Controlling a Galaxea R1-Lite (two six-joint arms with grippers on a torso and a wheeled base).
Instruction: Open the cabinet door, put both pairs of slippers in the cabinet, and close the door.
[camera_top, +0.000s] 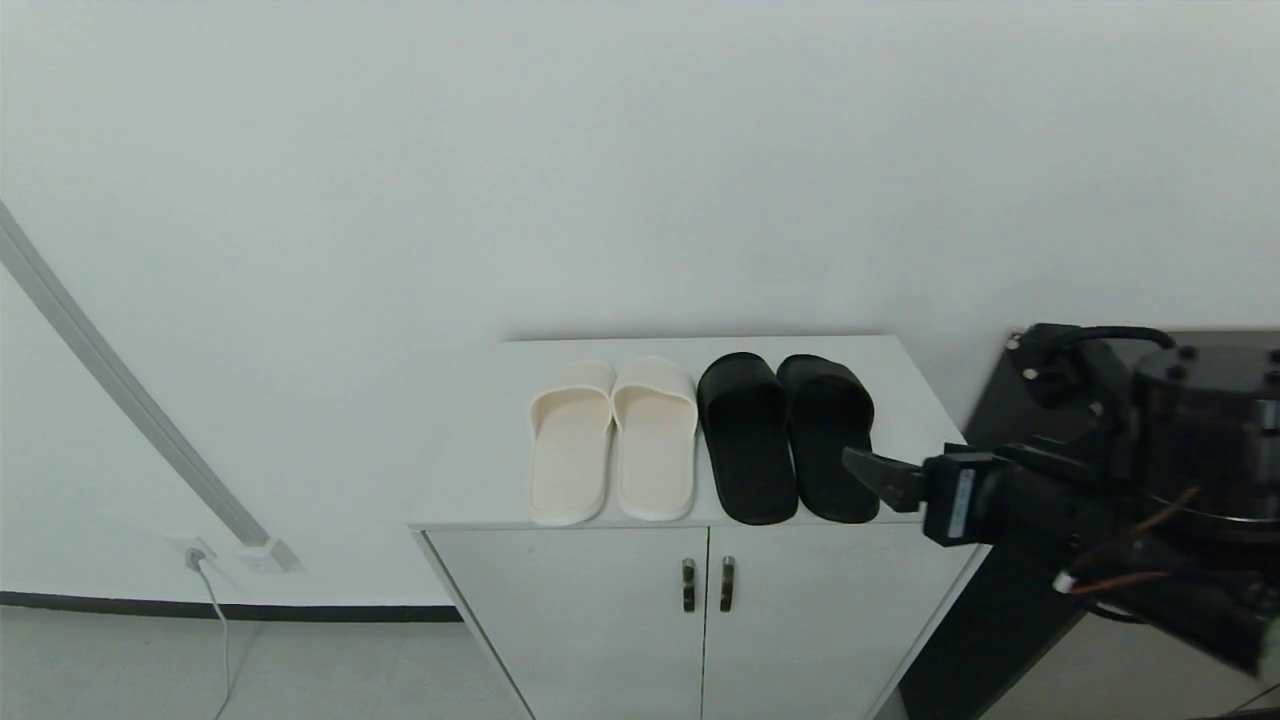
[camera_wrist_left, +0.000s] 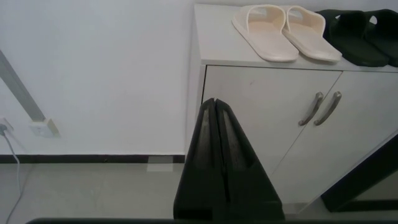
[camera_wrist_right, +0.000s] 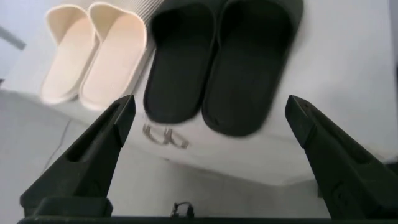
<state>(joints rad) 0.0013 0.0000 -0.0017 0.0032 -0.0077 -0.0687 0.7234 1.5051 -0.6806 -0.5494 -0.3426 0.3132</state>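
Cream slippers (camera_top: 612, 440) and black slippers (camera_top: 788, 437) are sitting side by side atop the shut white cabinet (camera_top: 830, 600). Right gripper (camera_wrist_right: 211, 104) is hovering by the black pair, fingers wide apart; left gripper (camera_wrist_left: 215, 102), fingers together, is facing the cabinet. Wall socket (camera_top: 192, 551) is sitting well left.

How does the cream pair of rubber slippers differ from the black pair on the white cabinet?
The cream pair of rubber slippers is pale, the black pair of rubber slippers dark. The cream pair lies above the left door, the black pair above the right door, nearer the open right end effector. Both lie flat on the white cabinet's top, heels at its front edge.
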